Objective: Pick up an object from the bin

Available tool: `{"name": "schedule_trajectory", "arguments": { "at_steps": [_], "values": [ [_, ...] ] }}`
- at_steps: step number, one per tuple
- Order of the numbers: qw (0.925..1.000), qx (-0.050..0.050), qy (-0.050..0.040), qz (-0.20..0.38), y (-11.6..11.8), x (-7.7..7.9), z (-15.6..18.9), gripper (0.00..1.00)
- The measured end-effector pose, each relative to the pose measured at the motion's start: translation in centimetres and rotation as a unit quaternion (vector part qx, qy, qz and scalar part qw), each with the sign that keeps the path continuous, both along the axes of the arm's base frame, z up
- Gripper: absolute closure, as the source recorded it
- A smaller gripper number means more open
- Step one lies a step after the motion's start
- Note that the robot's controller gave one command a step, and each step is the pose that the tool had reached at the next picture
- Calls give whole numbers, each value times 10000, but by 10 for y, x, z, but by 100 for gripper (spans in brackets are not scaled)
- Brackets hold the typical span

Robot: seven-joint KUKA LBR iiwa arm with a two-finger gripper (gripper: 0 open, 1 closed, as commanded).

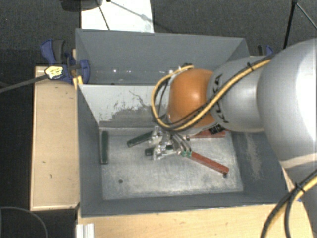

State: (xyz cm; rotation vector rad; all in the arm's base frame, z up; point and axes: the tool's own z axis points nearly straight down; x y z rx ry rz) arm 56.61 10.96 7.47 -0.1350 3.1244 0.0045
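My gripper [162,149] is low in the middle of the bin, under the arm's orange cover. A dark green stick [139,140] lies slanted just to its left, its right end running under the gripper. To the right, a red-brown flat tool [210,163] with a green end near the gripper lies slanted on the floor. Another reddish piece [214,133] pokes out from under the arm behind it.
A dark green bar [104,148] lies upright along the bin's left wall, well apart from the gripper. The arm covers the bin's right rear part.
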Motion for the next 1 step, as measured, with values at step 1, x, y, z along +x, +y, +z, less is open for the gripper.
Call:
{"name": "schedule_trajectory", "arguments": {
  "at_steps": [1],
  "values": [
    [10000,-12,51,23,-6,-7,145,100]
  ]
}}
